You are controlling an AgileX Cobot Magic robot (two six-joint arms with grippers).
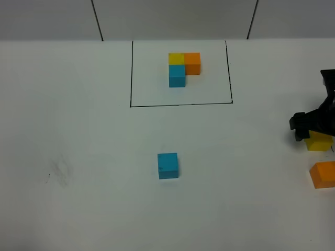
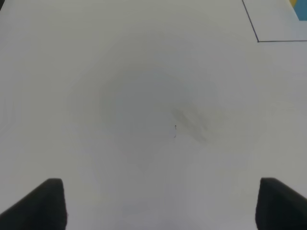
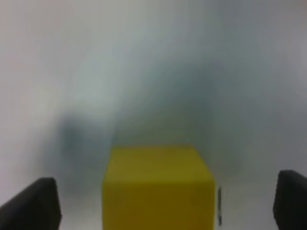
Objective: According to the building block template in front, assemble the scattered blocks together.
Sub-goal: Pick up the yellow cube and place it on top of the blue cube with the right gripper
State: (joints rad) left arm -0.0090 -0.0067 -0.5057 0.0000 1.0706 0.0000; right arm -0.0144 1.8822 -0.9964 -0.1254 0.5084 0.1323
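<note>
Far on the table (image 1: 78, 157), the template (image 1: 183, 68) is kept framed as reference. The jaws of the right gripper (image 1: 313, 128) are spread around the yellow block (image 3: 158, 187), apparently for gripping; the left gripper (image 2: 160, 201) is spread, empty. The cyan block (image 1: 168, 166) is left mid-table

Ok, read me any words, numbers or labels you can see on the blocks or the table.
None: no readable text in any view.
The loose cyan cube bears a dark speck, too small to read.
The black line on the table is only a drawn frame.
</note>
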